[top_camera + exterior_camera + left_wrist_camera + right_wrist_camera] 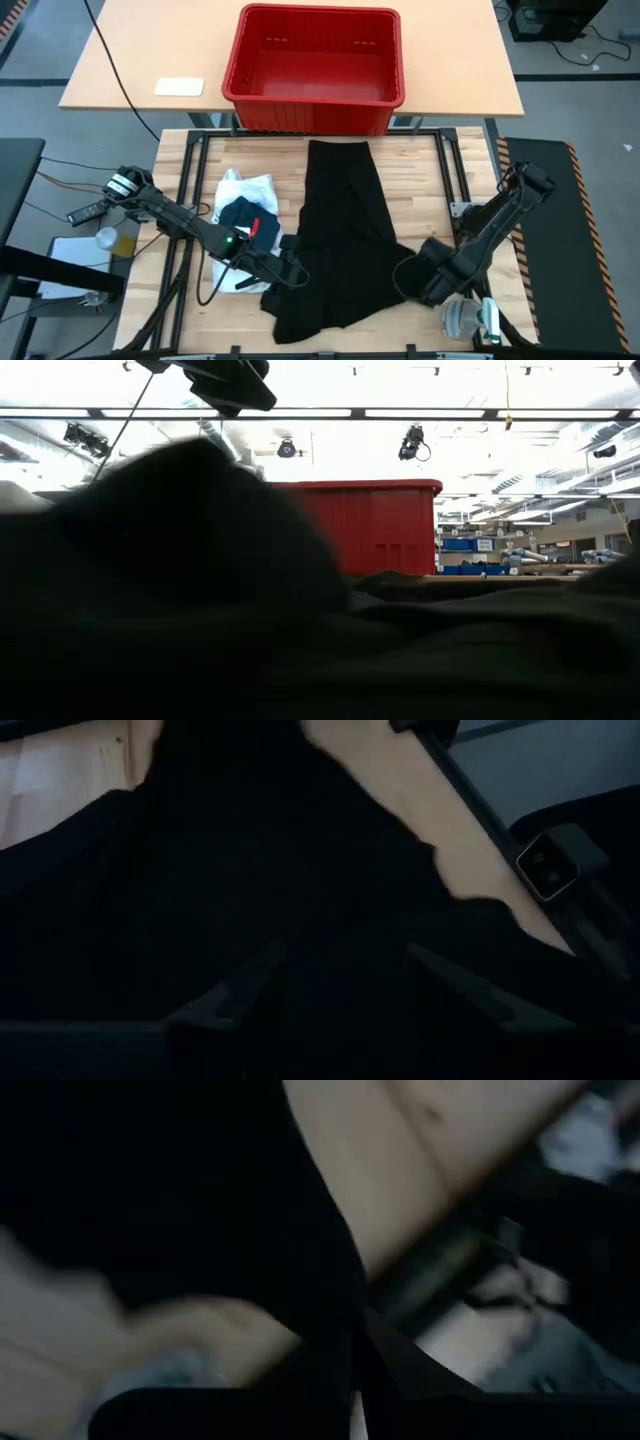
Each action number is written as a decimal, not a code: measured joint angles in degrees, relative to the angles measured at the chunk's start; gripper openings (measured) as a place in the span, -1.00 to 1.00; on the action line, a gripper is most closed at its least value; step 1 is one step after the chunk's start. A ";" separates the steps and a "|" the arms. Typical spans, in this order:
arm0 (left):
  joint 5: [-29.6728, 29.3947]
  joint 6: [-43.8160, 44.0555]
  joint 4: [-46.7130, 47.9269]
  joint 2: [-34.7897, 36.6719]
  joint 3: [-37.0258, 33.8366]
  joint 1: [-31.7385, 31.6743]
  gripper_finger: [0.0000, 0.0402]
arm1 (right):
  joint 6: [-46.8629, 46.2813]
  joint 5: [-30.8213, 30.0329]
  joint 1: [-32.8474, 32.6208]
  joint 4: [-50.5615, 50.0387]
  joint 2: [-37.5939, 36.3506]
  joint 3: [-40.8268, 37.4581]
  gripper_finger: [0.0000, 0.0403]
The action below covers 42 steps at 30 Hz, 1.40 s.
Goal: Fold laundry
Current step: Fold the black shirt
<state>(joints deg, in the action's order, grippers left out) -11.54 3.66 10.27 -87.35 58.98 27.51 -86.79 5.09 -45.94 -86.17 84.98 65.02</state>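
High view: left gripper [296, 273] in the air above the left edge of the large black garment [340, 235], fingers spread part-way with black cloth lying below them; no firm pinch visible. Left wrist view: both dark fingers [235, 990] apart, angled inward over black fabric, bare wood of the table [400, 795] beyond the cloth edge. Just behind the left gripper, along its arm: a small pile with a white shirt [245, 190] underneath, a dark blue piece [243, 215] on top, and a small red mark on that piece. Pile touching or nearly touching the black garment's left side.

Right gripper [408, 275] pressed against the black garment's right lobe, jaws closed. Right wrist view: closed fingers meeting at a fold of black fabric, apparently pinched between them; pale wood beyond. Right arm reaching in from the table's right side.

Black garment spread from the table's far edge toward the near edge, narrow at the far end, widening between the two grippers, lower hem rumpled near the left gripper.

Beyond the far end of the garment: red plastic crate [315, 105] on a separate lighter table [130, 80], a white flat object [179, 87] near that table's left part.

Low view: dark cloth heaped close to the lens, crate standing behind it.
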 joint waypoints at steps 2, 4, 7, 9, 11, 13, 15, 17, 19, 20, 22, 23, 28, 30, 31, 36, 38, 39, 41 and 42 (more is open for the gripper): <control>1.11 0.00 -1.25 0.00 0.00 0.00 -0.03 | 1.79 3.31 0.36 -4.03 -0.29 1.61 -0.94; 3.30 -0.42 -2.98 -0.02 -0.01 0.00 -0.03 | 7.08 6.69 0.72 -2.82 -1.11 1.52 -0.94; 3.95 -1.73 -5.75 -0.02 -0.02 0.00 -0.03 | 11.66 8.89 1.59 -2.76 -0.70 1.48 -0.94; 3.95 -1.79 -7.40 -0.02 -0.02 0.00 -0.03 | 11.95 9.39 2.23 -3.02 0.03 1.48 -0.94; 4.43 -1.86 -8.87 -0.78 0.00 0.00 -0.03 | 13.29 9.65 2.83 -3.15 0.42 1.48 -0.94; 5.42 -3.00 -8.46 -1.52 -0.06 0.02 -0.03 | 13.91 9.61 2.96 -3.08 0.86 1.47 -0.94; 6.27 -4.63 -10.95 -2.75 -0.07 0.35 -0.03 | 13.89 9.20 3.04 -2.43 0.92 1.46 -0.94; 6.24 -5.78 -12.93 -3.89 -0.07 1.28 -0.03 | 13.63 7.27 3.18 -0.88 0.92 2.06 -0.94; 6.06 -7.29 -15.11 -5.25 -0.07 2.04 -0.03 | 13.05 4.42 3.71 0.55 0.86 3.48 -0.94; 5.87 -7.57 -15.50 -5.59 -0.07 2.41 -0.03 | 12.48 3.48 4.26 0.60 0.78 4.27 -0.94; 5.61 -7.54 -16.13 -6.29 -0.07 2.78 -0.03 | 11.97 1.41 5.61 1.50 0.63 6.50 -0.94; 5.40 -7.54 -16.68 -6.46 -0.07 2.76 -0.03 | 11.97 -0.63 6.15 2.10 0.62 7.77 -0.94; 5.25 -6.86 -16.47 -6.47 -0.07 2.73 -0.03 | 10.71 -14.17 10.17 8.80 0.51 10.70 -0.94; 5.26 -6.41 -16.36 -6.47 -0.07 2.75 -0.03 | 12.03 -17.37 12.25 15.53 0.53 10.06 -0.94; 5.27 -6.08 -16.38 -6.47 -0.07 2.75 -0.03 | 13.42 -18.97 13.16 20.35 0.56 9.35 -0.94; 5.28 -5.30 -15.81 -6.47 -0.07 2.73 -0.03 | 22.31 -24.84 17.63 44.00 0.89 4.17 -0.94; 5.28 -5.29 -16.00 -6.47 -0.07 2.73 -0.03 | 24.91 -26.33 19.32 50.15 1.09 2.20 -0.94; 5.28 -5.27 -16.00 -6.47 -0.07 2.73 -0.03 | 25.98 -26.62 20.14 52.92 1.51 1.15 -0.94; 5.30 -4.88 -15.69 -6.47 -0.07 2.74 -0.03 | 28.00 -26.63 21.48 58.53 2.72 -0.94 -0.93; 5.28 -4.65 -15.60 -6.47 -0.07 2.75 -0.03 | 29.13 -26.65 22.14 60.05 3.59 -1.82 -0.92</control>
<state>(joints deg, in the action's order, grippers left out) -6.26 -0.99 -5.32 -93.82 58.92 30.26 -57.66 -21.56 -23.80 -26.11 88.58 63.20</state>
